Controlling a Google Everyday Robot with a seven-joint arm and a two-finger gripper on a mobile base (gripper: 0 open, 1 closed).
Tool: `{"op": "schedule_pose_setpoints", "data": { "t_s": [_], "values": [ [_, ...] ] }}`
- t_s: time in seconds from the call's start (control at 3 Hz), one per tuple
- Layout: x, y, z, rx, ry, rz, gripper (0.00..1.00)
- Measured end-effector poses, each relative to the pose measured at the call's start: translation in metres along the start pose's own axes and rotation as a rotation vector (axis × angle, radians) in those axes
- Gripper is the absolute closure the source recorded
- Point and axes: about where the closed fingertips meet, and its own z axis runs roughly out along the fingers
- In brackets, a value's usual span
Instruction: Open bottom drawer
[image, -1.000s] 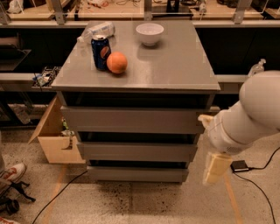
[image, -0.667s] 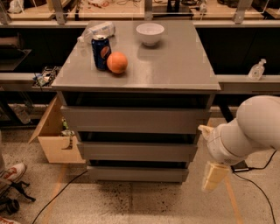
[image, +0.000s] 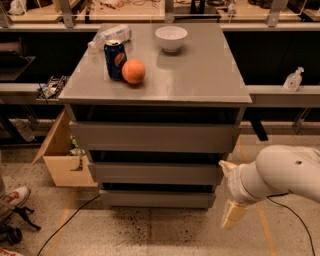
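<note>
Bottom drawer (image: 157, 199): the narrowest and lowest of three grey fronts, lower centre of frame, just above the speckled floor. It is judged fully shut. No handle is seen; only a dark slot separates it from the middle drawer (image: 155, 173) directly above. The top drawer (image: 152, 137), the widest, lies above that under the cabinet top (image: 200, 75).

Gripper (image: 230, 191): lower right of frame, just off the cabinet's right corner, level with the middle and bottom fronts and not touching either. It is seen against the white arm (image: 285, 170), its fingers spread open. Nothing is seen held in it.

Step judged: approach, with the pull not yet begun.

Risks noted:
- With no handle, purchase must be found in the slot along the upper edge. Entering slightly too high would catch the middle drawer instead.
- From this right-hand position, contact may fall near the corner. An off-centre pull could skew the drawer in its runners, or the gripper could slip off.
- A jolt to the cabinet could set the orange (image: 133, 71) rolling. It rests against the soda can (image: 115, 60) at upper left of the top. The white bowl (image: 171, 38) stands and the plastic bottle (image: 112, 36) lies on its side behind them.
- A cable (image: 65, 225) lies on the floor at lower left, near the cardboard box (image: 62, 160). It is judged clear of the drawer's path.
</note>
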Motion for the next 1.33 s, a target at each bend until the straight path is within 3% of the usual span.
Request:
{"op": "schedule_pose_setpoints", "data": {
  "t_s": [0.33, 0.67, 1.0, 1.33],
  "values": [
    [0.007, 0.011, 0.055, -0.038, -0.05, 0.032, 0.0],
    [0.007, 0.011, 0.055, -0.038, -0.05, 0.032, 0.0],
    [0.016, 0.02, 0.08, -0.088, -0.044, 0.01, 0.0],
    [0.031, 0.031, 0.125, -0.138, -0.052, -0.039, 0.0]
  ]
}}
